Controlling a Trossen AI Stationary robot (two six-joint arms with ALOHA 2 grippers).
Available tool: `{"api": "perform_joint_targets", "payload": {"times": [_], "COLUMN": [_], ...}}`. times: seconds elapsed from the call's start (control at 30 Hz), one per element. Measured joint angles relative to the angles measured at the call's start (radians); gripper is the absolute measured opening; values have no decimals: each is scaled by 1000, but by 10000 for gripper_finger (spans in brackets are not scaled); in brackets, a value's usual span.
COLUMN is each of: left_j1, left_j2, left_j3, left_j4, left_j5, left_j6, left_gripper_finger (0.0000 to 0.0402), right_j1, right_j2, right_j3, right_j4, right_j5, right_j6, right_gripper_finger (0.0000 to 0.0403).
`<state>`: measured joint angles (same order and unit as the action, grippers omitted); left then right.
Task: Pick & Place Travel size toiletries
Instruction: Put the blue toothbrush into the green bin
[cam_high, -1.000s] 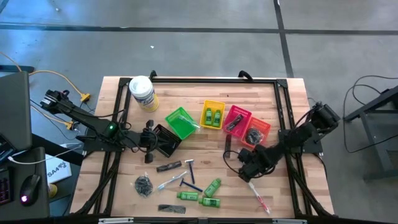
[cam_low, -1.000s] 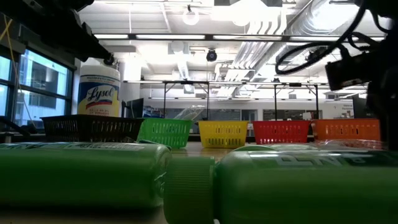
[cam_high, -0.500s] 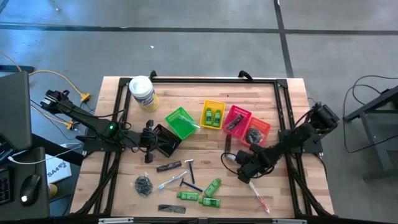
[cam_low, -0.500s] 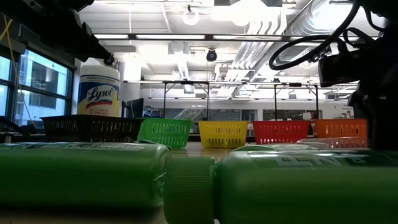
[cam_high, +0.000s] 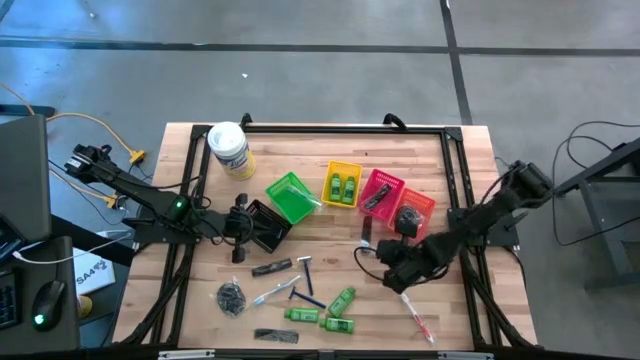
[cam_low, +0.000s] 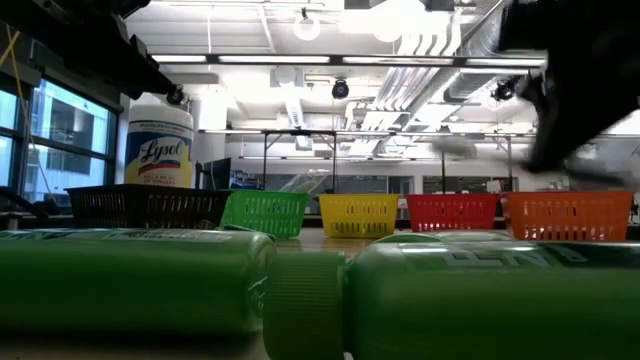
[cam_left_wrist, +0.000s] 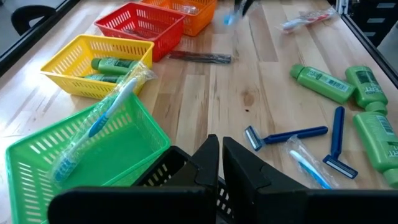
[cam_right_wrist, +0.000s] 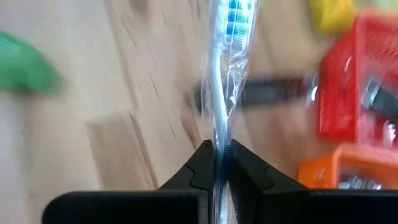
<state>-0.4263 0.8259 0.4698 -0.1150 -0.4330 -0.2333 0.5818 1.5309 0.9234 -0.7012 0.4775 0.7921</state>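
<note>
The right hand (cam_right_wrist: 219, 163) is clenched on a clear-wrapped toothbrush (cam_right_wrist: 225, 74); its two fingers pinch the handle, and the blue-bristled head sticks out well ahead of them. In the high view this hand (cam_high: 392, 262) sits over the right middle of the bench (cam_high: 320, 150), just in front of the orange basket (cam_high: 421, 207) and red basket (cam_high: 381, 186), with a black comb (cam_high: 366, 232) close beside it. A red toothbrush (cam_high: 416, 318) lies on the wood nearby.

The left hand (cam_left_wrist: 221, 163) waits at the black basket (cam_high: 264, 226), fingers pressed together with nothing between them.

More toiletries lie toward the front edge: green bottles (cam_high: 322, 312), two blue razors (cam_left_wrist: 311, 142), another wrapped toothbrush (cam_left_wrist: 305, 164), a mesh bundle (cam_high: 231, 297) and a second comb (cam_high: 276, 335). A toothbrush rests in the green basket (cam_left_wrist: 37, 158); two green bottles sit in the yellow basket (cam_high: 341, 184).

The bench is pale wood planking with a black frame. A white-lidded tub (cam_high: 229, 150) stands at its back left corner. The low view shows ceiling lights and pipework beyond.
</note>
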Motion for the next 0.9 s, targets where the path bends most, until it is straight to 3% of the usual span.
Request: {"api": "perform_joint_targets", "payload": {"times": [0.17, 0.37, 0.67, 0.9], "left_j1": [0, 0, 0, 0], "left_j2": [0, 0, 0, 0], "left_j3": [0, 0, 0, 0], "left_j4": [-12, -23, -23, -23], "left_j5": [0, 0, 30, 57], "left_j6": [0, 23, 27, 27], "left_gripper_finger": [18, 18, 18, 18], "right_j1": [21, 47, 45, 44], "right_j2": [-182, -421, -681, -759], "right_j3": [-28, -151, -391, -475], "right_j4": [47, 271, 356, 341], "right_j5": [81, 107, 153, 160], "right_j6": [-150, -340, -351, -302], "right_gripper_finger": [24, 18, 19, 20]}}
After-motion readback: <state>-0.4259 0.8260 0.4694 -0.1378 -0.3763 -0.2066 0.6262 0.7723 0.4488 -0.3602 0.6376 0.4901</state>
